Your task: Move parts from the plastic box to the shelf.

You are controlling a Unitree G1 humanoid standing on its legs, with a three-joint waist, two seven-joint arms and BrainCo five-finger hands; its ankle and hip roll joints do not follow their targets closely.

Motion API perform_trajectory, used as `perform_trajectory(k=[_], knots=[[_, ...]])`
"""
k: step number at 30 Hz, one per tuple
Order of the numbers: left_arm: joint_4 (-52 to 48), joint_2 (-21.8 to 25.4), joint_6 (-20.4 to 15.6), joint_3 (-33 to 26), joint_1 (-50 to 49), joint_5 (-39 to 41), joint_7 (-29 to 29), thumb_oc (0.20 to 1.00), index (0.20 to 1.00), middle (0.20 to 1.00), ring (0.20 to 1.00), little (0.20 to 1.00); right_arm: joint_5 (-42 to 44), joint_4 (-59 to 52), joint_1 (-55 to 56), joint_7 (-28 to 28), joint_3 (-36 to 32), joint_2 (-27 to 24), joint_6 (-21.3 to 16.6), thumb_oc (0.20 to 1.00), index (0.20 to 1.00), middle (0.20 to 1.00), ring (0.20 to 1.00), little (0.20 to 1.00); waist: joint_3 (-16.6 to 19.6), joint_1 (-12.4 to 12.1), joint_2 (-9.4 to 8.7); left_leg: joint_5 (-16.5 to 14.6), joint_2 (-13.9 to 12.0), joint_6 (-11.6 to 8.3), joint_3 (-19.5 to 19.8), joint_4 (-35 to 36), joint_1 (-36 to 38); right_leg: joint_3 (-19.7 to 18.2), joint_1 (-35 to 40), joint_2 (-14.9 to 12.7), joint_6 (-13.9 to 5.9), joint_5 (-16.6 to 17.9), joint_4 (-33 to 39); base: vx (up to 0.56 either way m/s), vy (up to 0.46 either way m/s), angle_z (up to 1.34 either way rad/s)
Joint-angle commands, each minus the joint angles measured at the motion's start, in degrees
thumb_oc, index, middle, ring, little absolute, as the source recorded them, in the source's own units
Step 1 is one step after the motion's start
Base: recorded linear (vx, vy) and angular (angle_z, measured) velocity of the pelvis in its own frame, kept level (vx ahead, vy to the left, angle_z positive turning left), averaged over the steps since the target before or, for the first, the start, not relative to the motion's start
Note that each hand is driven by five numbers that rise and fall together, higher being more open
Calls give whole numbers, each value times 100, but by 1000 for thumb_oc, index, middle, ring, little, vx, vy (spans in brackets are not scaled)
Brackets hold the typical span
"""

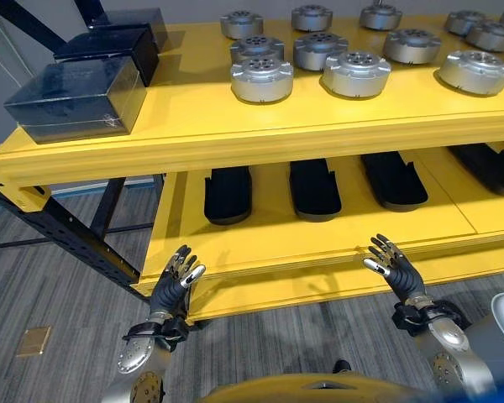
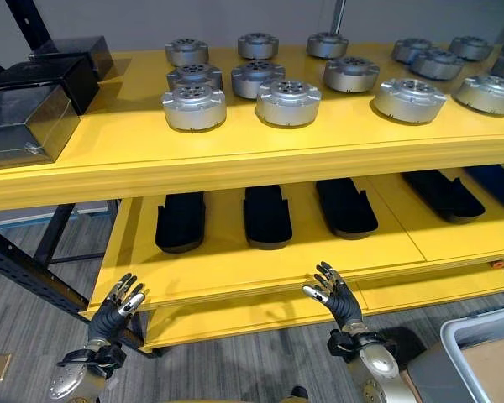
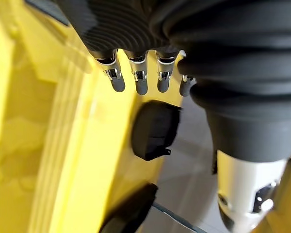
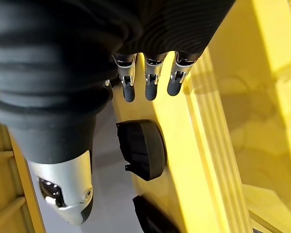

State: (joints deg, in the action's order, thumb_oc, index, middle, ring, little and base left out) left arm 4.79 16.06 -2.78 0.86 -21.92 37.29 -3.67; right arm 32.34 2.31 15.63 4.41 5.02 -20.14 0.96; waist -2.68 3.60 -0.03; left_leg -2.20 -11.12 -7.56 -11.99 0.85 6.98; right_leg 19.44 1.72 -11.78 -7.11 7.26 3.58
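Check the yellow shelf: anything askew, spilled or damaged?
Nothing stands out. The round silver metal parts sit upright on the yellow top shelf, the black moulded trays lie in a row below, and both hands are empty.

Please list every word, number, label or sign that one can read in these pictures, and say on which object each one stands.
None can be read.
Dark boxes on the upper shelf: a pale mark at one edge, too small to read.
Silver round parts: only holes, no print.
Black parts on the lower shelf: plain.
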Motion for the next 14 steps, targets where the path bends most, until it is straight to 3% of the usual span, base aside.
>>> perform_trajectory(k=[1,14], knots=[[-248,193,-149,-141,87,-311,52,1000,1000,1000,1000,1000,-31,-220,-143,-14,-289,93,-132,1000,1000,1000,1000,1000,-171,6,12,213,-133,156,490,-127,-496,-83,117,-97,-207,-1022,-600,-2,-4,-7],[-34,136,-106,-43,137,-606,238,1000,1000,1000,1000,1000,174,-153,-58,-130,-116,328,-80,1000,1000,1000,1000,1000,-145,52,1,148,-118,180,398,-130,-346,-195,208,-121,-243,-1008,-594,0,0,0]])
